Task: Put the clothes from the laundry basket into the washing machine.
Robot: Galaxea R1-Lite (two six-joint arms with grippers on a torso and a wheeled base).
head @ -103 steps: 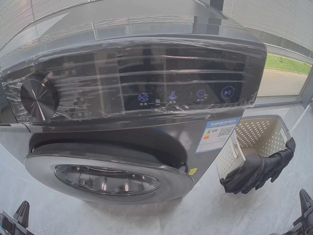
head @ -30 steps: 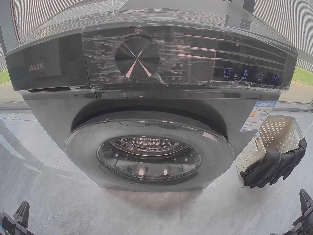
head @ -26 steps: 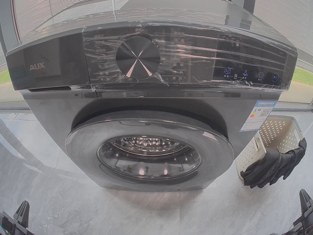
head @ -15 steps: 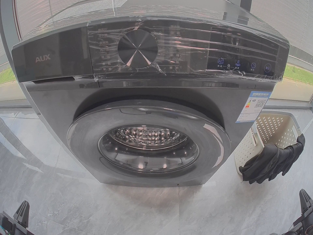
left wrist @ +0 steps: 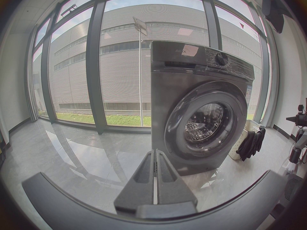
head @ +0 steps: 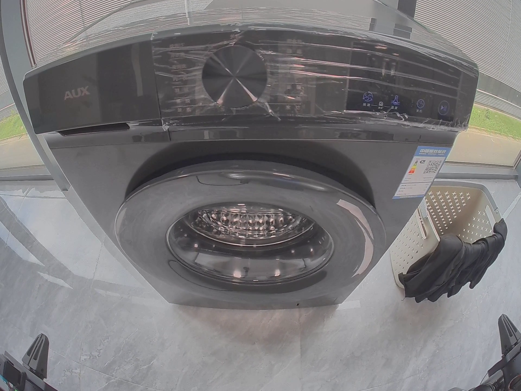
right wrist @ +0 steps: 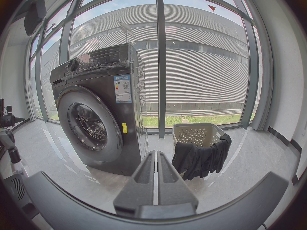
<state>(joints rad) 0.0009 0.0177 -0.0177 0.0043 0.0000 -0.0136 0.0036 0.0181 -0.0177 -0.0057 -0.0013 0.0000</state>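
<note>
left gripper (left wrist: 155, 152) sits well above the floor (head: 271, 348), in front of the washing machine (head: 249, 147) and off to the left, its two fingers pressed flat together with nothing between them. right gripper (right wrist: 155, 153) is also well above the floor on the other side, closed the same way on nothing, and points at the gap between the machine and the laundry basket (head: 461, 213). the machine's round door (head: 353, 229) is shut, and the steel drum (head: 249, 226) shows through its glass. clear plastic film (head: 325, 82) is wrapped over the control panel, around the dial (head: 234, 76), and a label (head: 422, 172) is stuck to the upper right of the front. the pale perforated basket stands on the floor just beside the machine's right side. a black garment (head: 450, 267) is draped over the basket's near rim, most of it hanging down the outside. both grippers are well apart from the garment and from the door. tall windows stand behind the machine.
</note>
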